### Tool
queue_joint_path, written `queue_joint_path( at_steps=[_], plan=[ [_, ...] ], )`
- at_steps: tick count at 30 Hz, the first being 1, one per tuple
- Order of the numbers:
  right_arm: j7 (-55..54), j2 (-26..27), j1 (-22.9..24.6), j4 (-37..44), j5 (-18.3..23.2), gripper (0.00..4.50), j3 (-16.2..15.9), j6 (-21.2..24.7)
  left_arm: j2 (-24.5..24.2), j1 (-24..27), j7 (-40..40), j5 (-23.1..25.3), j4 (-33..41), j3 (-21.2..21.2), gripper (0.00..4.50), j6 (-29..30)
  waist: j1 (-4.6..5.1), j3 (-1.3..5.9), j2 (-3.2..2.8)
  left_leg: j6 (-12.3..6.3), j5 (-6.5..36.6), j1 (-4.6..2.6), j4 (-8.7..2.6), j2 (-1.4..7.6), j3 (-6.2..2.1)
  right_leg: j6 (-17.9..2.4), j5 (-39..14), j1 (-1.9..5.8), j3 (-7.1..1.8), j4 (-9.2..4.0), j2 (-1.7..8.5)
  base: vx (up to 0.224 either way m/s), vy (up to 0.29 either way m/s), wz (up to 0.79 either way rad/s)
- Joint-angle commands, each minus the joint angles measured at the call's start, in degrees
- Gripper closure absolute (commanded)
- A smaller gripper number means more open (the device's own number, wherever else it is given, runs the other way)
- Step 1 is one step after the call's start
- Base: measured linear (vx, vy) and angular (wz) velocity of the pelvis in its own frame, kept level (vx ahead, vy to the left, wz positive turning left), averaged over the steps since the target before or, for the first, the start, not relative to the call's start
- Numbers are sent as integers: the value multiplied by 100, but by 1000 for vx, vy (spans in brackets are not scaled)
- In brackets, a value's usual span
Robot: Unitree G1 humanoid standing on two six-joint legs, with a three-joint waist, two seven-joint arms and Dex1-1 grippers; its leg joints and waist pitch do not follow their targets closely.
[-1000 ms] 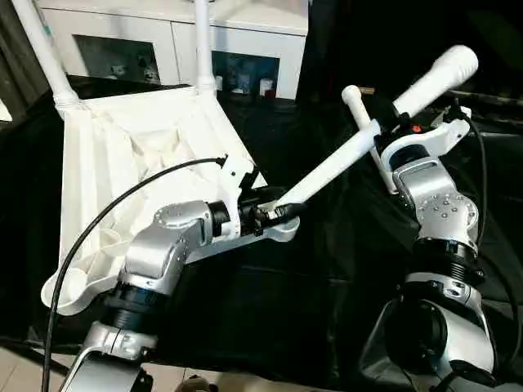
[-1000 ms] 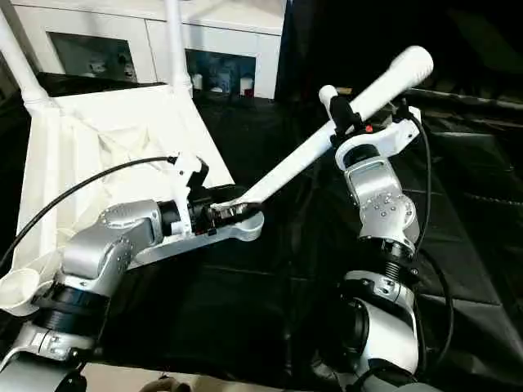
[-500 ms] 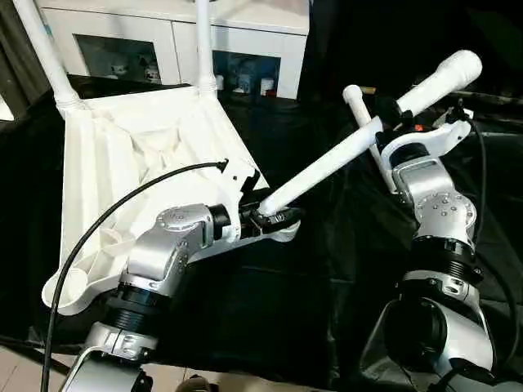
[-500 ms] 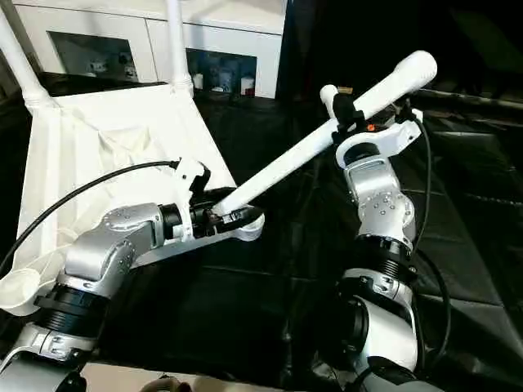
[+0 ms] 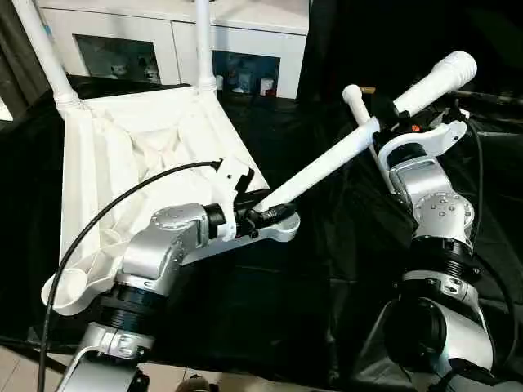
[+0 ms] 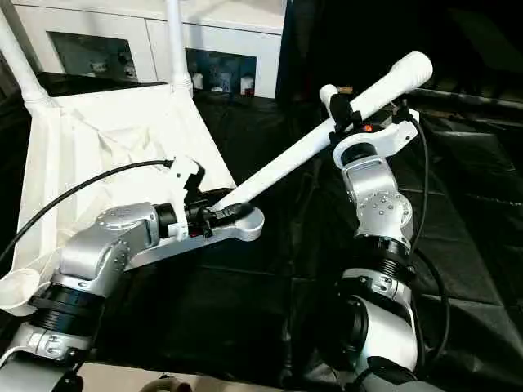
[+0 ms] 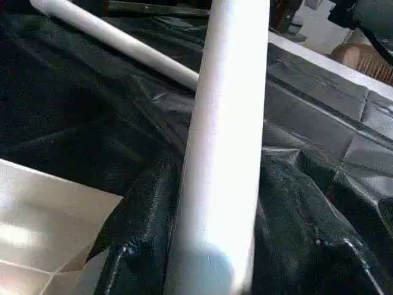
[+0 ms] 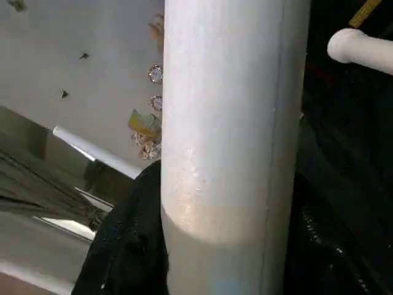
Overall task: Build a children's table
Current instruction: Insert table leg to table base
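The upturned tabletop [image 5: 139, 155] lies on the black cloth [image 5: 270, 318], two legs [image 5: 49, 57] already standing at its far corners. Both grippers clamp the slanted third leg [image 5: 343, 155]: the left gripper [image 5: 265, 216] pinches its thin end over the near corner socket [image 5: 282, 229], the right gripper [image 5: 392, 122] grasps its thick upper part. A fourth leg [image 7: 116, 40] lies on the cloth.

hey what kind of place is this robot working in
Probably an indoor room set up as a robot work area: black sheeting covers the work surface, a white cabinet with glass doors stands behind, and an upside-down white table top lies there half assembled.
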State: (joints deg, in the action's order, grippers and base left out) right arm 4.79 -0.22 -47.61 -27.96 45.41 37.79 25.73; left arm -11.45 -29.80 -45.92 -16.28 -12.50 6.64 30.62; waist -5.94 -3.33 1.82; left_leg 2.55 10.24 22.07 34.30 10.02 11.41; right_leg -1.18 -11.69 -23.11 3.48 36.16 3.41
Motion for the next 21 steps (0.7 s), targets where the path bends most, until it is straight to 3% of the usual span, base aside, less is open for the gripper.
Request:
queue_joint_path(
  at_steps=[1, 5, 10, 13, 21],
  plan=[
    [-76, -63, -138, -17, 54, 275, -5, -130, 27, 43, -55, -68, 120, 66, 241, 0, 7, 430, -48, 38, 543, -143, -382, 306, -143, -989, -231, 302, -296, -379, 491, 0, 0, 0],
    [-83, -80, -151, -44, 79, 275, -22, -138, 31, 28, -39, -57, 103, 58, 277, -26, 8, 431, -54, 35, 544, -141, -380, 305, -142, -987, -239, 304, -299, -381, 496, 0, 0, 0],
    [-184, -118, -148, -90, 9, 275, -97, -101, -44, -12, -78, -105, 146, -6, 288, -18, 19, 431, -54, 53, 548, -147, -381, 303, -141, -988, -227, 299, -297, -378, 489, 0, 0, 0],
    [-166, -117, -164, -137, 91, 205, -21, -143, -131, -70, -112, -139, 178, -93, 294, -3, 22, 427, -62, 73, 597, -149, -383, 301, -141, -991, -286, 293, -296, -384, 491, 0, 0, 0],
    [-113, -204, -82, -58, 311, 148, -4, 83, -383, -190, -224, -198, 190, -295, 307, -21, 44, 433, -75, 61, 570, -151, -378, 295, -139, -1000, -179, 301, -296, -370, 478, 0, 0, 0]
  ],
)
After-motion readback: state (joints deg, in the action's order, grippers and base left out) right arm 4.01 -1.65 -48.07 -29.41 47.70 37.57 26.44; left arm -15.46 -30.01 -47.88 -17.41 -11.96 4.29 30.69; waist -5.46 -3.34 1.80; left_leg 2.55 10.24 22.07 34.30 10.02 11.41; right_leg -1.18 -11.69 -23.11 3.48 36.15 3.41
